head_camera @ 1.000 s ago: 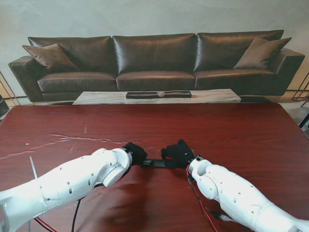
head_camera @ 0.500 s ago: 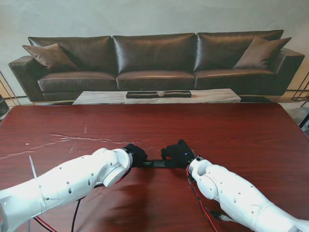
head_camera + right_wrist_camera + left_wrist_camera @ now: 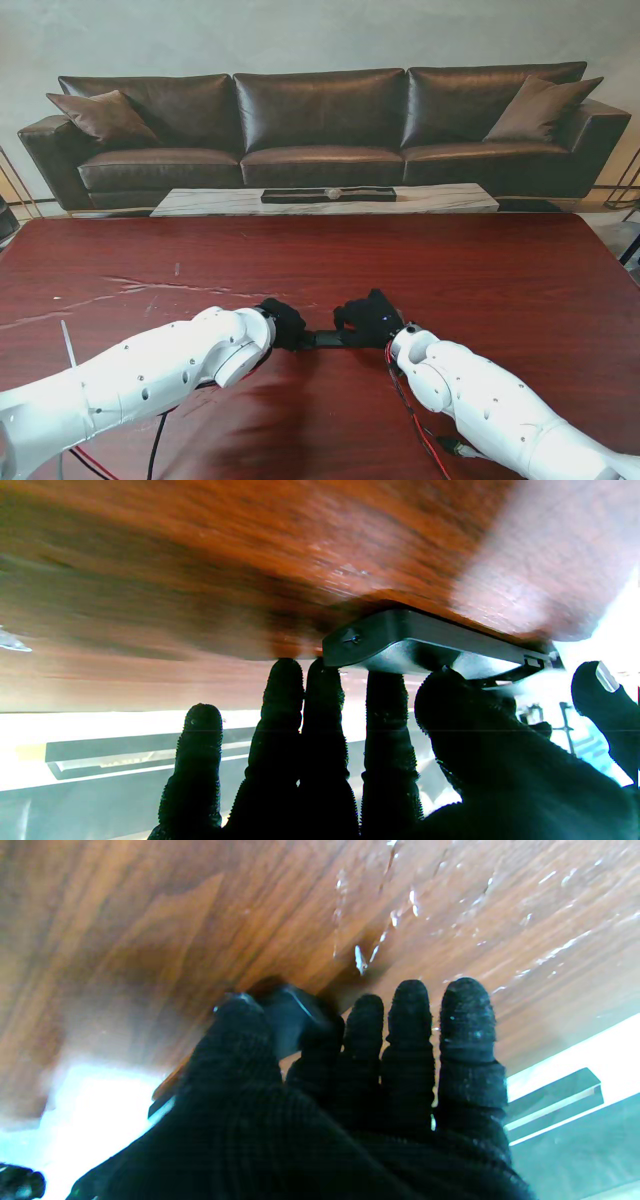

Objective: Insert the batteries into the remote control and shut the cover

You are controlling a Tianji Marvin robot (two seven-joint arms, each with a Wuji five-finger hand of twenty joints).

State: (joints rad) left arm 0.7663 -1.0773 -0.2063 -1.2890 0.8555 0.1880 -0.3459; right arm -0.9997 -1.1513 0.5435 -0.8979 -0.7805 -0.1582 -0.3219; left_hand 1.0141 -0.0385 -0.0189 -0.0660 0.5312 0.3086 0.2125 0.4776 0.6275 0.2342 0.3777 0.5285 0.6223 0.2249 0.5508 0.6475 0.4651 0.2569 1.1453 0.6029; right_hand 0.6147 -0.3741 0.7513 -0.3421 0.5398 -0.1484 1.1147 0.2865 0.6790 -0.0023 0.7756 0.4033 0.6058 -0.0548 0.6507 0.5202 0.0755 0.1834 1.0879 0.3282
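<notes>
The black remote control [image 3: 325, 338] lies flat on the red-brown table [image 3: 480, 280], between my two black-gloved hands. My left hand [image 3: 282, 322] is at its left end. In the left wrist view, thumb and index finger [image 3: 320, 1040] pinch a dark flat piece [image 3: 287, 1015]; whether that is the remote's end or its cover I cannot tell. My right hand [image 3: 368, 318] holds the right end. There the thumb [image 3: 460, 710] presses on the remote [image 3: 415, 640] and the other fingers reach past its far side. No batteries show in any view.
Red and black cables [image 3: 412, 415] trail along the right arm close to me. Pale scratches [image 3: 150, 288] mark the left of the table. Beyond the far edge stand a low coffee table [image 3: 325, 200] and a dark leather sofa [image 3: 320, 120].
My left hand has crept slightly to the right, covering more of the remote's left end. The right hand and the remote have stayed in place.
</notes>
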